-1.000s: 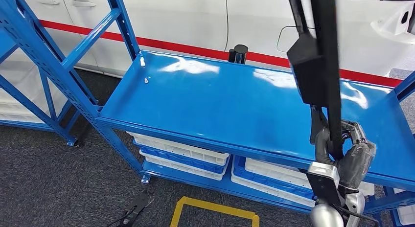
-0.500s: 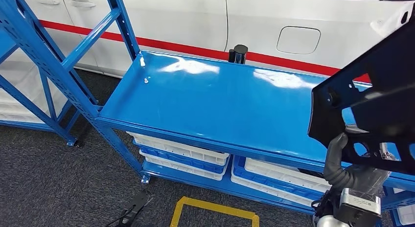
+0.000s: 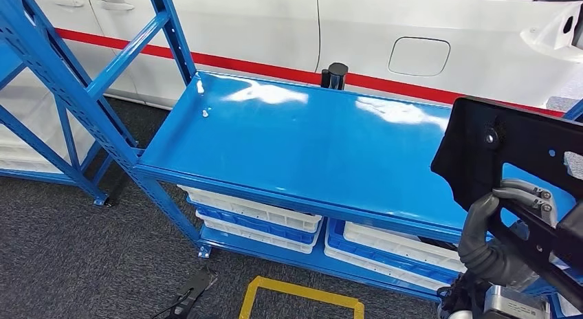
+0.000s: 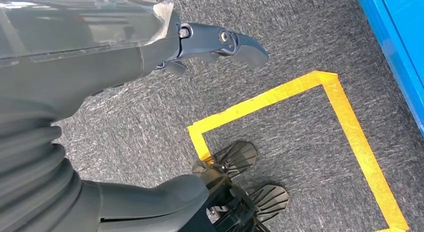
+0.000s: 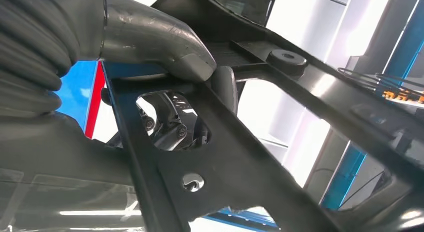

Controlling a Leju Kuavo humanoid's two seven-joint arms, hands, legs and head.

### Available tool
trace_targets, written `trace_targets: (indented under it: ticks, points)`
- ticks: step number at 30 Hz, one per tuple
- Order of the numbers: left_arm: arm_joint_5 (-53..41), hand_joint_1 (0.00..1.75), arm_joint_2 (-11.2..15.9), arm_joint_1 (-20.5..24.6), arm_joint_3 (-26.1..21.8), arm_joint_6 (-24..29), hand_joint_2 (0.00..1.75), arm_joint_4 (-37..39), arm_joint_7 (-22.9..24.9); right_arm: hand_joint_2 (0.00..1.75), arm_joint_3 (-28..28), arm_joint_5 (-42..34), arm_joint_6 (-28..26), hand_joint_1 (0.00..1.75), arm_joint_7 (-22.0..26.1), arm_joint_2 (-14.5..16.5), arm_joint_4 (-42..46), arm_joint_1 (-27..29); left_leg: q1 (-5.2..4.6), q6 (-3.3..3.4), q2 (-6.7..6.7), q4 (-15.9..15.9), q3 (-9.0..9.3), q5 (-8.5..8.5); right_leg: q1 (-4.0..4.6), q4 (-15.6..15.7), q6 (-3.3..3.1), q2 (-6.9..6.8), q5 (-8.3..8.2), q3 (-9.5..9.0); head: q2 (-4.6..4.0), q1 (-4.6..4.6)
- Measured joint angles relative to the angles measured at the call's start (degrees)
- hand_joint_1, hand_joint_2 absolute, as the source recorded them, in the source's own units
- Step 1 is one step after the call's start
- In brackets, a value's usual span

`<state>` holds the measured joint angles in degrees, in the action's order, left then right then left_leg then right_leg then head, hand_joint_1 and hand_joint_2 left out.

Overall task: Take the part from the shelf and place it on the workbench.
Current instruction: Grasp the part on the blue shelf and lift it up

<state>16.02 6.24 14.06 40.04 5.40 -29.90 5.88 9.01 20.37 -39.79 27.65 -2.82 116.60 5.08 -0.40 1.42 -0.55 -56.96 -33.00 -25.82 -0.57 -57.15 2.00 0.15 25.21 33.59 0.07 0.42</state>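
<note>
Blue steel racking [image 3: 82, 92] frames the left of the head view, its uprights standing on dark grey carpet [image 3: 62, 250], where a square of yellow floor tape [image 3: 302, 295] is marked out below the front edge. The glossy blue shelf [image 3: 302, 147] spans the middle, a small black cylinder [image 3: 335, 75] upright at its back edge and white plastic bins [image 3: 254, 216] stacked on the level beneath. Behind runs a white car body [image 3: 357, 30] with a red stripe and a fuel-filler flap. At the right, the robot's right hand [image 3: 498, 229] grips the part [image 3: 509, 161], a flat black metal bracket with cut-outs and holes, held up over the right end of the shelf and clear of its surface. The right wrist view shows the grey thumb [image 5: 155, 37] lying over one bar of the bracket, darker fingers visible through a cut-out. The left hand [image 4: 165, 117] hangs above the carpet, thumb and fingers spread wide, holding nothing.
</note>
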Motion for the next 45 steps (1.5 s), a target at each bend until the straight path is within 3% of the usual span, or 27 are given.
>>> trace_targets:
  ticks: [6, 14, 16, 18, 20, 21, 23, 25, 26, 29, 30, 32, 34, 35, 36, 37, 39, 41, 43, 45]
  points:
    - [-0.03, 0.0, -0.11, 0.01, 0.0, 0.01, 1.75, 0.26, -0.03, 1.75, 0.17, 0.01, -0.01, 1.75, -0.01, 0.07, 0.14, 0.09, -0.04, 0.03, 0.0, -0.05, -0.02, -0.04, -0.05, 0.04, 0.02, 0.0, -0.01, -0.02, 0.0, 0.0]
    - [-1.28, 0.0, -0.36, 0.0, -0.04, 1.01, 1.75, 0.34, -0.89, 1.75, 0.26, 0.73, -0.01, 1.75, -1.09, 0.2, 0.47, 0.37, -0.02, 1.26, 0.08, 0.38, 0.31, 0.28, -0.19, -0.05, 0.53, 0.0, 0.09, -0.07, 0.0, 0.0]
    - [-2.03, 0.0, -0.65, -0.02, -0.14, 1.25, 1.75, 0.31, -0.71, 1.75, 0.29, 1.32, -0.01, 1.75, -1.56, 0.27, 0.72, 0.45, 0.43, 1.74, 0.28, 1.28, 0.7, 0.88, -0.01, -3.57, 0.3, 0.0, 2.29, 1.5, 0.0, 0.13]
    - [-2.7, 0.0, -0.89, -0.06, -0.23, 1.38, 1.75, 0.31, -0.54, 1.75, 0.33, 1.75, -0.01, 1.75, -2.04, 0.34, 0.79, 0.62, 0.55, 1.89, 0.44, 1.43, 0.64, 1.03, -0.2, -11.26, 0.04, 0.0, 5.85, 4.8, -0.01, 0.25]
    - [-3.31, 0.0, -1.16, -0.19, -0.28, 1.4, 1.75, 0.31, -0.44, 1.75, 0.34, 2.13, -0.01, 1.75, -2.52, 0.36, 0.79, 0.88, 0.64, 1.76, 0.52, 1.38, 0.5, 1.07, -0.55, -16.36, 0.61, -0.03, 7.42, 6.77, -0.01, 0.26]
    - [-3.63, 0.0, -1.28, -0.25, -0.36, 1.41, 1.75, 0.31, -0.37, 1.75, 0.35, 2.35, -0.01, 1.75, -2.78, 0.36, 0.79, 0.95, 0.75, 1.61, 0.53, 1.33, 0.46, 1.08, -0.79, -15.69, 1.24, -0.05, 6.86, 6.17, -0.01, 0.27]
    - [-4.29, 0.0, -1.54, -0.31, -0.69, 1.46, 1.75, 0.3, -0.16, 1.75, 0.36, 2.85, -0.01, 1.75, -3.27, 0.36, 0.81, 0.98, 1.1, 1.0, 0.47, 1.0, 0.38, 0.98, -1.4, -8.35, 2.73, -0.21, 4.18, 1.93, 0.0, 0.28]
    - [-4.88, 0.0, -1.67, -0.33, -1.27, 1.63, 1.75, 0.28, 0.08, 1.75, 0.37, 3.32, -0.01, 1.75, -3.72, 0.38, 0.86, 1.01, 1.19, 0.04, 0.31, 0.38, 0.09, 0.72, -1.48, -2.03, 3.12, 0.06, 2.28, -1.94, 0.0, 0.39]
    - [-5.18, 0.0, -1.68, -0.34, -1.54, 1.73, 1.75, 0.26, 0.17, 1.75, 0.38, 3.5, -0.01, 1.75, -3.94, 0.4, 0.9, 1.01, 1.09, -0.41, 0.24, 0.02, -0.07, 0.62, -1.43, -0.81, 2.74, 0.29, 2.16, -2.65, 0.0, 0.43]
    - [-5.96, 0.0, -1.71, -0.47, -2.25, 1.91, 1.75, 0.19, 0.34, 1.75, 0.36, 3.75, -0.01, 1.75, -4.52, 0.4, 0.97, 0.99, 1.23, -1.24, 0.11, -0.69, -0.5, 0.37, -1.57, -0.86, 1.12, 0.67, 2.34, -2.22, 0.0, 0.01]
    - [-6.13, 0.0, -1.76, -0.51, -2.59, 1.94, 1.75, 0.19, 0.43, 1.75, 0.37, 3.79, -0.01, 1.75, -4.62, 0.39, 0.97, 0.96, 1.4, -1.44, 0.17, -1.57, -0.93, -0.46, -1.66, -0.87, 0.65, 0.65, 2.18, -2.08, 0.0, -0.19]
    - [-6.33, 0.0, -1.93, -0.56, -3.4, 2.03, 1.75, 0.22, 0.62, 1.75, 0.4, 3.62, -0.01, 1.75, -4.8, 0.38, 0.97, 0.82, 1.6, -1.8, 0.31, -6.59, -3.08, -4.17, -1.6, -0.84, -0.3, 0.55, 1.79, -1.65, 0.0, -0.31]
    - [-6.36, 0.0, -2.03, -0.7, -4.23, 2.1, 1.75, 0.41, 0.7, 1.75, 0.43, 3.27, -0.01, 1.75, -4.98, 0.33, 0.94, 0.73, 1.58, -1.98, 0.35, -13.73, -6.09, -8.05, -1.28, -0.86, -0.94, 0.42, 1.45, -1.06, 0.0, -0.39]
    - [-6.37, 0.0, -2.04, -0.83, -4.62, 2.12, 1.75, 0.58, 0.7, 1.75, 0.45, 3.12, -0.01, 1.75, -5.03, 0.31, 0.9, 0.7, 1.59, -1.97, 0.36, -15.9, -6.9, -8.72, -1.12, -0.88, -1.09, 0.39, 1.3, -0.79, 0.0, -0.4]
    - [-6.38, 0.0, -2.04, -0.96, -4.95, 2.12, 1.75, 0.75, 0.69, 1.75, 0.45, 3.02, -0.01, 1.75, -5.05, 0.29, 0.84, 0.67, 1.58, -1.86, 0.36, -16.19, -6.74, -8.28, -0.99, -0.9, -1.17, 0.37, 1.17, -0.58, 0.0, -0.42]
    - [-6.39, 0.0, -2.05, -1.05, -5.26, 2.11, 1.75, 0.91, 0.66, 1.75, 0.46, 2.95, -0.01, 1.75, -5.07, 0.28, 0.78, 0.59, 1.58, -1.66, 0.36, -14.42, -5.48, -6.92, -0.9, -0.91, -1.17, 0.37, 1.07, -0.47, 0.0, -0.42]
    - [-6.4, 0.0, -2.04, -1.01, -5.9, 2.08, 1.75, 1.25, 0.44, 1.75, 0.5, 2.8, -0.01, 1.75, -5.09, 0.27, 0.62, 0.21, 1.49, -1.08, 0.33, -7.0, -0.84, -3.8, -0.71, -0.92, -0.97, 0.37, 0.9, -0.43, 0.0, -0.43]
    - [-6.39, 0.0, -2.04, -0.87, -6.56, 2.01, 1.75, 1.65, 0.21, 1.75, 0.54, 2.64, -0.01, 1.75, -5.11, 0.26, 0.49, -0.38, 1.18, -0.68, 0.31, -1.79, 2.2, -2.54, -0.47, -0.92, -0.51, 0.35, 0.63, -0.36, 0.0, -0.4]
    - [-6.38, 0.0, -2.04, -0.85, -7.04, 1.97, 1.75, 2.0, 0.15, 1.75, 0.56, 2.57, -0.01, 1.75, -5.12, 0.25, 0.42, -0.73, 0.79, -0.44, 0.32, -0.87, 2.31, -2.38, -0.41, -0.76, 0.17, 0.3, 0.19, -0.21, 0.0, -0.46]
    - [-6.38, 0.0, -2.08, -0.83, -7.31, 1.96, 1.75, 2.2, 0.15, 1.75, 0.57, 2.54, -0.01, 1.75, -5.14, 0.17, 0.38, -0.83, 0.85, 0.27, 0.47, -0.2, 2.07, -1.68, -0.44, -1.3, 0.65, 0.18, 0.57, 0.42, 0.0, -0.51]
